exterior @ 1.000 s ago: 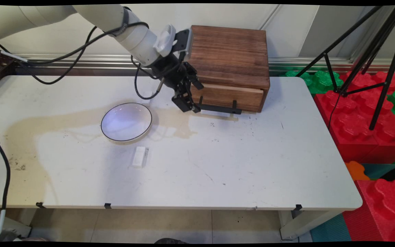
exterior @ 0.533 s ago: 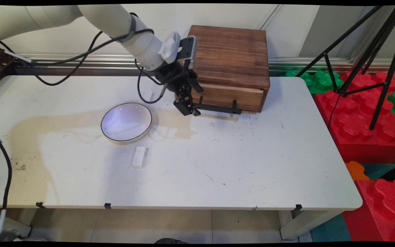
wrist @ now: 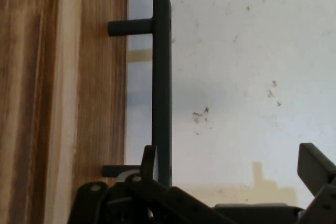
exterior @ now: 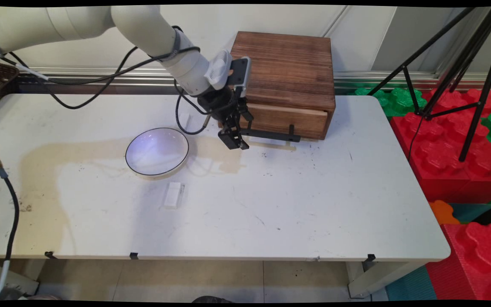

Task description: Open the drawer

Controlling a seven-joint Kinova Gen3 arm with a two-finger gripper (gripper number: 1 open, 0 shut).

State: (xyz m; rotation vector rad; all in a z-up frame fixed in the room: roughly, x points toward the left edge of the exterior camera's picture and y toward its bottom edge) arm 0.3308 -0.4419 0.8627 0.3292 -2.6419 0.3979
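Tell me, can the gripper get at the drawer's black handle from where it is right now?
Probably yes. The gripper is already at the left end of the black handle on the wooden box, its fingers spread with the bar between them in the hand view, and nothing stands between.

The box (exterior: pixel 286 83) is rough-grained, matt brown wood; its handle (wrist: pixel 161 87) looks like matt black metal. The plate (exterior: pixel 157 151) is glossy, the table (exterior: pixel 313 204) smooth, stained white.

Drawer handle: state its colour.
Black; the drawer handle shows best in the hand view.
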